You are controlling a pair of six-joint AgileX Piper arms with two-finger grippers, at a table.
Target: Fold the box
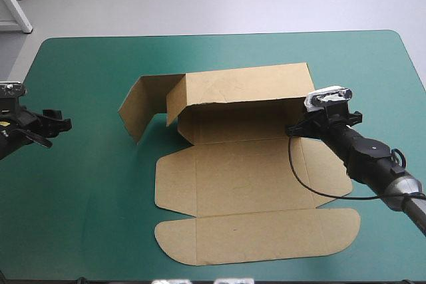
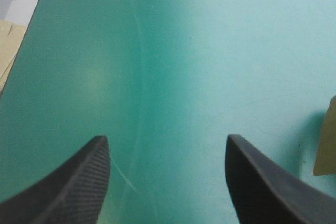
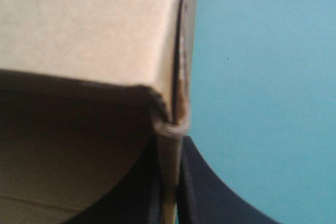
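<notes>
The box [image 1: 246, 184] is showing plain brown throughout, darkening to shadow under its raised wall. The surface [image 1: 86, 197] is wearing an unpatterned teal-green cover. The left tool [image 2: 167, 145] is showing black fingers [image 2: 79, 182] with fine ribbing; the right tool [image 3: 170, 192] is showing plain black. Paler brown board [image 2: 8, 45] is showing at the surface's left edge.

The table [image 1: 86, 231] wears a teal-green cover [image 1: 93, 64] with rounded far corners and a thin dark rim along its far edge. On the left side, seen close, the cover bears a faint pale curved line [image 2: 137, 77] and a short light scratch [image 2: 125, 179]. Just beyond the table's left edge lies more brown board [image 2: 9, 51], only a strip of it showing.
</notes>
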